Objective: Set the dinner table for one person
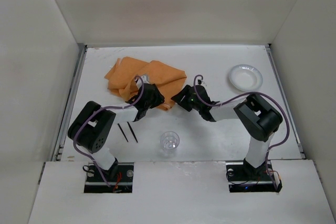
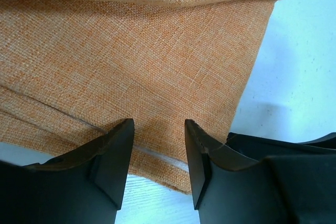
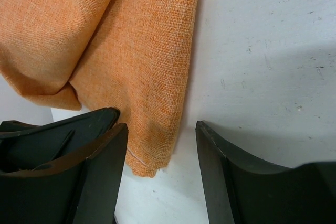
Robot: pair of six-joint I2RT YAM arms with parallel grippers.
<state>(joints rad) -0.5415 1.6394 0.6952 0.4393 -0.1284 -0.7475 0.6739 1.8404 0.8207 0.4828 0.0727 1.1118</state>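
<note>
Across the top external view, you have the dinner table [image 1: 210, 66], a large flat matte white tabletop with grey edge strips, spread beneath both arms. It is rigid and fixed, so treat it as the surface you lay things on, not something to grasp. A crumpled orange woven cloth mat [image 1: 126, 72] lies on its far left part. A round white shallow bowl [image 1: 245, 77] sits far right, a clear drinking glass [image 1: 169, 140] near the middle, and a pair of thin black chopsticks [image 1: 128, 132] near left. Your left gripper [image 1: 149, 95] and right gripper [image 1: 184, 98] both sit at the mat's near right edge.

On the left wrist view, the left gripper [image 2: 157, 124] stands partly open over a folded hem of the mat [image 2: 131, 51], clamping nothing.

On the right wrist view, the right gripper [image 3: 159, 124] is wide open and empty, straddling the mat's corner [image 3: 152, 156]. Expect the mat to be soft, light and limp. Pinch it at a corner or hem, one in each gripper, because a grip in the middle of a fold would likely bunch it.
</note>
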